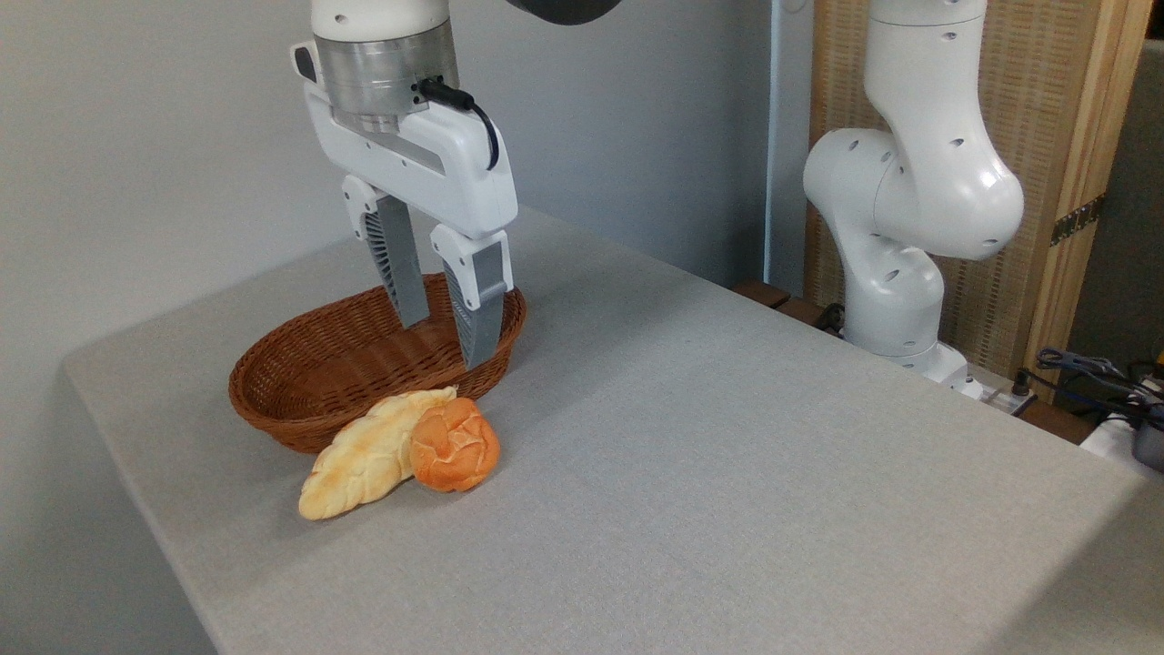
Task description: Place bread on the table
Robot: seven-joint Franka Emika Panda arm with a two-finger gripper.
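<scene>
A wide table [727,437] covered in light grey cloth fills the view. Near its left end sits a brown wicker basket [309,391], which looks empty. Above the basket hangs the robot's gripper [447,343], its two fingers spread apart and holding nothing. In front of the basket a long pale braided loaf [364,459] lies on the cloth. Touching its right end is the bread [455,446], a small round orange-brown bun, already resting on the table. It looks light and probably soft, so a gentle pinch across its rounded sides would suit best.
</scene>
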